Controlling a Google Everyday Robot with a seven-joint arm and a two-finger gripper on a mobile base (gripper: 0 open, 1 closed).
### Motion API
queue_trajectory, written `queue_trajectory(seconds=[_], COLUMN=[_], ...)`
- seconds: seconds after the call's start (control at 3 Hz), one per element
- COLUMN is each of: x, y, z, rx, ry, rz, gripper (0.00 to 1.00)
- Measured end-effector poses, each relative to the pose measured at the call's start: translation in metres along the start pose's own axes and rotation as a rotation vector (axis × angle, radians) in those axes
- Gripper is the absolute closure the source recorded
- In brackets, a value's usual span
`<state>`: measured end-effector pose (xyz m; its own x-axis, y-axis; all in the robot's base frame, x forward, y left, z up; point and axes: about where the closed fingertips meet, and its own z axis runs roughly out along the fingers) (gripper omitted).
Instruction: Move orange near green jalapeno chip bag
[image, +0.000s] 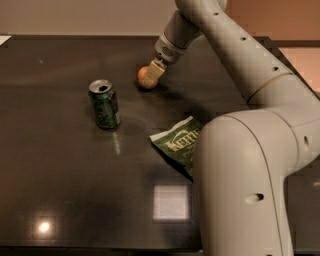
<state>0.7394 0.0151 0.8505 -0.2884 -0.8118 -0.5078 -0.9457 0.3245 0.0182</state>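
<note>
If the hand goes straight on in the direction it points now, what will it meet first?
Most likely the orange: the hand points down and left, and its tip overlaps the orange in the picture, though depth is unclear. The soda can stands off this line.

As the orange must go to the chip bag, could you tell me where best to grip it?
Grip the orange across its widest middle, from above: it is round, resting free on the table. The gripper is down beside it.
</note>
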Motion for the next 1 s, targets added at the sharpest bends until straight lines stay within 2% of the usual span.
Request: queue_trajectory(seconds=[0.33, 0.67, 1.0], x=[0.000, 0.006, 0.020], y=[0.002, 0.003, 0.005], z=[-0.011, -0.028, -0.051], rx=[0.003, 0.009, 0.023], ry=[-0.006, -0.011, -0.017], rz=[-0.008, -0.009, -0.001], gripper=[0.87, 1.00, 1.00])
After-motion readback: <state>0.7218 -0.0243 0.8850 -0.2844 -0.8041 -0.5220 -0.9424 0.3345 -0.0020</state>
